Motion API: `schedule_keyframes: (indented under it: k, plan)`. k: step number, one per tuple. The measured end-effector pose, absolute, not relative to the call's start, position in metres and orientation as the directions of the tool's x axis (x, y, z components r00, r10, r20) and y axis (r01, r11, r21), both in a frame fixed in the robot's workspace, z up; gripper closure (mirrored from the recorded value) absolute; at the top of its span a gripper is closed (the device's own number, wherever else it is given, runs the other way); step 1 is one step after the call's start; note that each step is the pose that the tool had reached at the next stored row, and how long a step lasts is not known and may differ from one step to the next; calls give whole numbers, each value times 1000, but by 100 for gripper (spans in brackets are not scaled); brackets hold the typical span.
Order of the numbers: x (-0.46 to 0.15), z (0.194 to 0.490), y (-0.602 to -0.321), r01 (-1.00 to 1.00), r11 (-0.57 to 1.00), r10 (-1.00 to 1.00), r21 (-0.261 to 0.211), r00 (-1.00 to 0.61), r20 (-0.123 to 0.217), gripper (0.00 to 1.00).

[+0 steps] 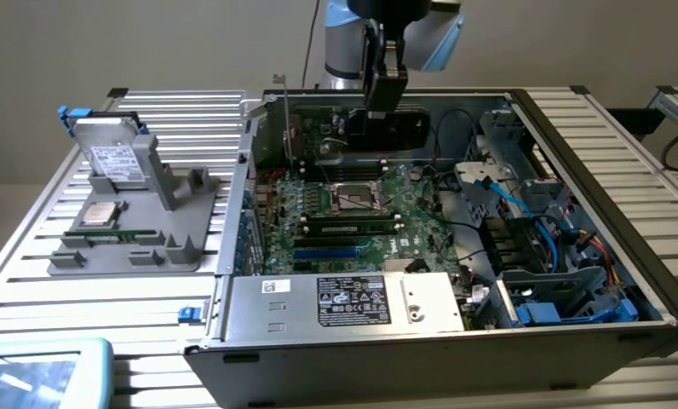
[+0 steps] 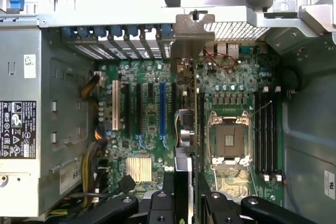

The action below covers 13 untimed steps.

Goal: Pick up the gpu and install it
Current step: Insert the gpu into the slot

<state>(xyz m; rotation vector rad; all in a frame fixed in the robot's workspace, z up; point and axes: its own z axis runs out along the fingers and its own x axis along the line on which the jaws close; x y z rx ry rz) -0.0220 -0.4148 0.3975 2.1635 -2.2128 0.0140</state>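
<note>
The pincer (image 1: 385, 102), narrowly closed, holds the thin black rectangular gpu card (image 1: 392, 128) with silver metal bracket; it hangs under the pincer, above the green motherboard (image 1: 351, 213). I think its edge should descend parallel to the long slots (image 2: 161, 108) below
</note>
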Motion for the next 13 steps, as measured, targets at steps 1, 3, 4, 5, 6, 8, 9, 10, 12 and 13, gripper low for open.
schedule_keyframes:
  k: [1, 3, 4, 5, 6, 8, 9, 10, 12, 13]
  plan:
    - [-22, 396, -415, -999, 23, -999, 26, -22, 40, 73]
    - [-22, 393, -415, -999, 23, -999, 26, -22, 42, 73]
    - [-23, 391, -415, -999, 23, -999, 26, -22, 42, 73]
    - [-23, 389, -415, -999, 23, -999, 26, -22, 43, 73]
    - [-23, 388, -415, -999, 23, -999, 26, -22, 43, 73]
    - [-23, 386, -415, -999, 23, -999, 26, -22, 44, 73]
    - [-23, 385, -415, -999, 23, -999, 26, -22, 44, 73]
    - [-24, 385, -415, -999, 23, -999, 27, -22, 44, 73]
    - [-25, 383, -415, -999, 23, -999, 27, -22, 44, 73]
    - [-27, 381, -415, -999, 23, -999, 27, -22, 44, 73]
